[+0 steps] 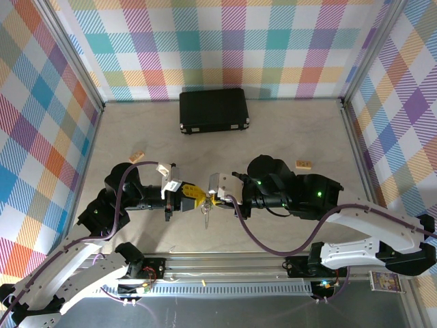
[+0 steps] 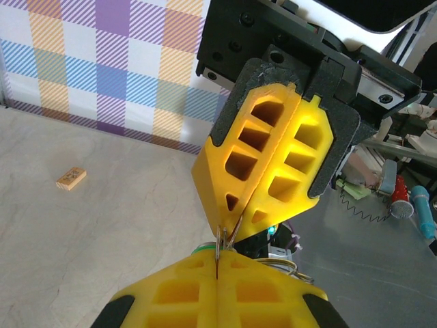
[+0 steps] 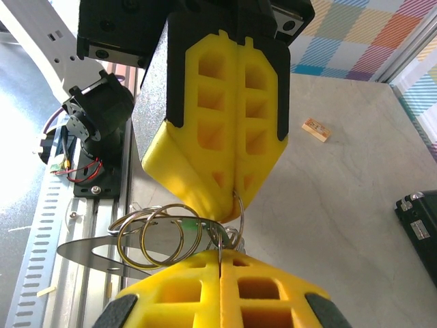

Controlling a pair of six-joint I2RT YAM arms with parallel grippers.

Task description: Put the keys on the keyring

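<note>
Both grippers meet tip to tip over the middle of the table. My left gripper (image 1: 194, 197) is shut, and my right gripper (image 1: 216, 199) is shut facing it. Between them is the keyring (image 3: 158, 231), a bunch of thin silver loops. A small silver key (image 1: 205, 216) hangs below. In the left wrist view my left gripper (image 2: 217, 268) pinches a thin metal edge, with a sliver of the green key head (image 2: 197, 250) beside it. In the right wrist view my right gripper (image 3: 220, 255) clamps thin metal, and a wire loop (image 3: 241, 208) runs up into the left fingers (image 3: 225, 137). I cannot tell exactly which piece each holds.
A black rectangular case (image 1: 214, 110) lies at the back of the table. One small wooden block (image 1: 136, 156) sits to the left and another (image 1: 303, 164) to the right. The slotted metal rail (image 1: 225, 264) runs along the near edge below the grippers.
</note>
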